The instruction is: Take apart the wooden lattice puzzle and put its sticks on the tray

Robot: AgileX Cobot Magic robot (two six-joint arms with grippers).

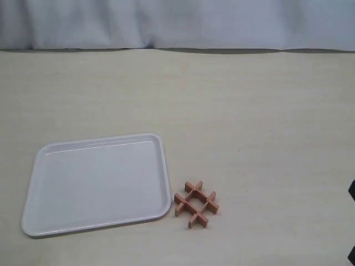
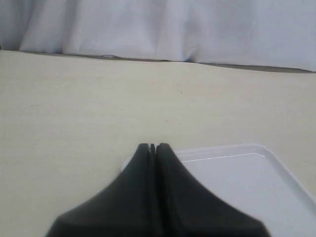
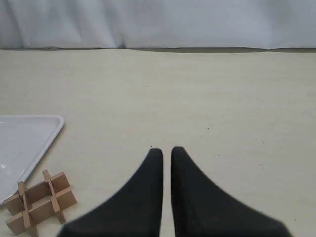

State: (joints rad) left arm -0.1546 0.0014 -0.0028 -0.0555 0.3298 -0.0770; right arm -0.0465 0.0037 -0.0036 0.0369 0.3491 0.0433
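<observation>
Your right gripper [image 3: 163,149] hangs empty over the table [image 3: 222,98] with its jaws drawn together, and the left gripper [image 2: 152,146], pinched closed on nothing, sits near a corner of the tray [image 1: 94,183]. Outward, the wooden lattice puzzle [image 1: 196,204] lies whole at 5 o'clock in the exterior view, just beside the tray's 4 o'clock corner. Spread the right jaws first, I'd say, then pinch one end of the outer sticks [image 1: 203,198] while the left pins the rest.

Black, tapered left hand [image 2: 153,146]; right hand [image 3: 167,150] alike
</observation>
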